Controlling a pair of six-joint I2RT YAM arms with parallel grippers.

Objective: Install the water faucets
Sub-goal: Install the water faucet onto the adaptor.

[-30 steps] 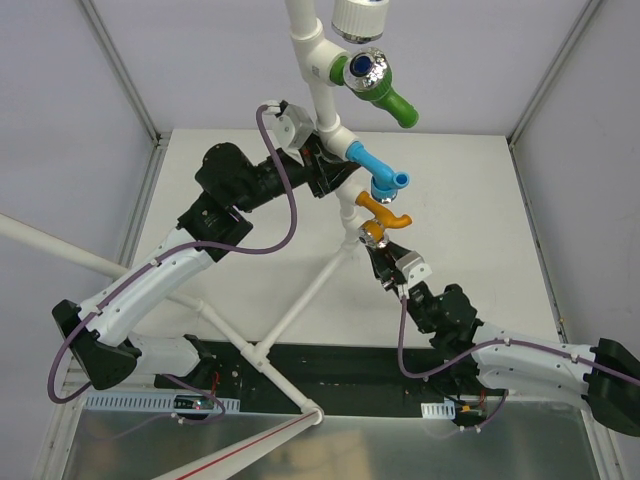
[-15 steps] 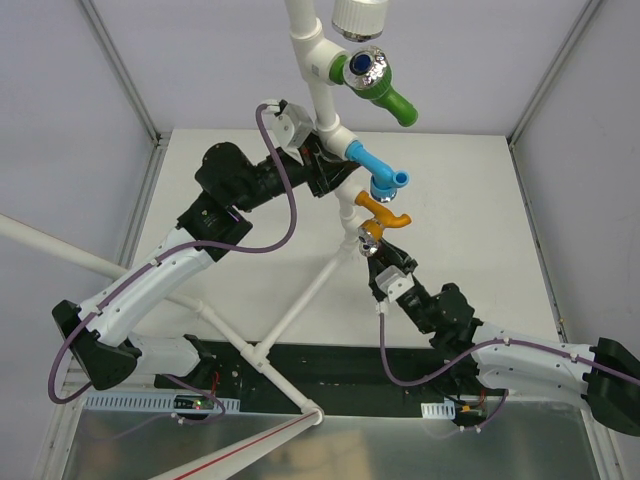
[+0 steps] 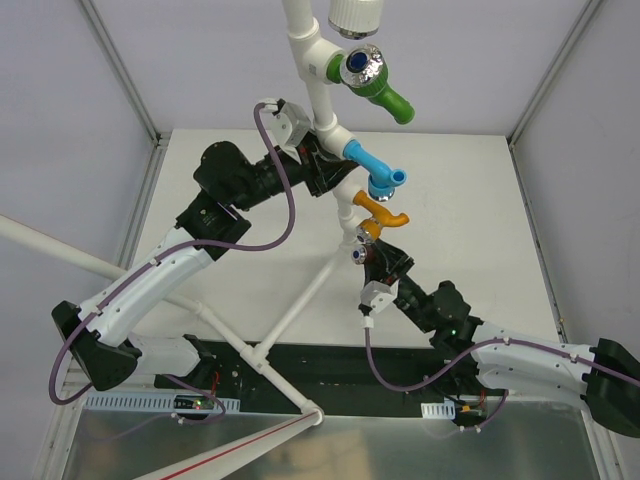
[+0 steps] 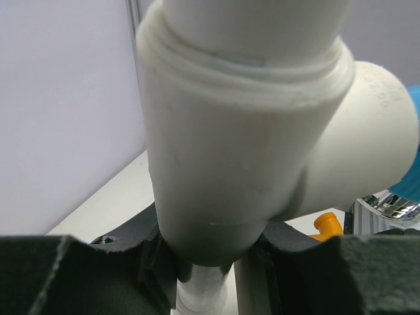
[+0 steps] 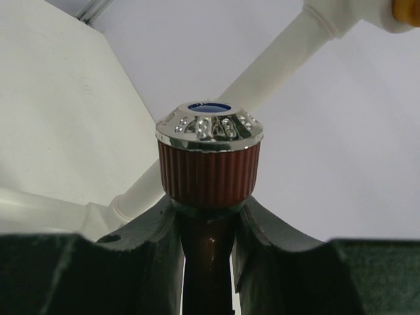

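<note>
A white PVC pipe frame [image 3: 318,95] rises toward the top camera. The green faucet [image 3: 385,95], the blue faucet [image 3: 373,165] and the orange faucet [image 3: 378,212] stick out of its joints. My left gripper [image 3: 320,168] is shut on the pipe frame just below a white tee joint [image 4: 230,151], its jaws [image 4: 210,259] pressed on both sides. My right gripper [image 3: 372,262] is shut on the brown faucet [image 5: 209,167], below the orange one. The brown faucet's silver cap [image 3: 357,255] has a blue centre. My right fingers [image 5: 147,233] clamp its dark body under the ribbed knob.
The frame's lower pipes [image 3: 295,305] run diagonally over the white table to a joint [image 3: 258,352] near the front. Another long pipe [image 3: 60,250] crosses at the left. A black strip [image 3: 330,368] lies along the near edge. Enclosure posts [image 3: 120,70] stand at the corners.
My right wrist has rotated about its axis with the brown faucet in it; its camera housing swung from upper right to lower left. The silver cap shifted slightly down-left. The left arm held still.
</note>
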